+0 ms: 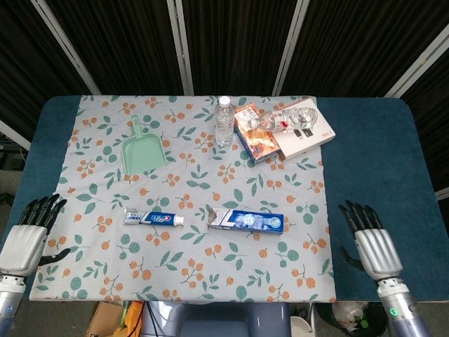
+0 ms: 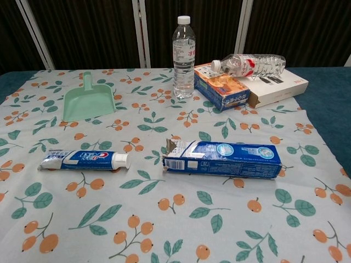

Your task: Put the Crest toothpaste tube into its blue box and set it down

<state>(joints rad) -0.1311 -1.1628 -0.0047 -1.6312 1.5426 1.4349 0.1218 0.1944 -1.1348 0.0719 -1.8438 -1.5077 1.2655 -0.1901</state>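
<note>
The Crest toothpaste tube [image 1: 153,219] [image 2: 85,160] lies flat on the floral cloth, its white cap pointing right. Just right of it lies the blue box [image 1: 246,220] [image 2: 222,159], with its open flap end facing the tube's cap. My left hand [image 1: 27,235] hovers at the table's front left corner, fingers apart and empty. My right hand [image 1: 372,242] is over the blue table surface near the front right, fingers spread, holding nothing, well right of the box. Neither hand shows in the chest view.
A green dustpan [image 1: 143,150] lies at the back left. An upright water bottle [image 1: 224,121] stands at the back centre. Beside it a second bottle [image 1: 289,117] lies across a stack of boxes [image 1: 284,133].
</note>
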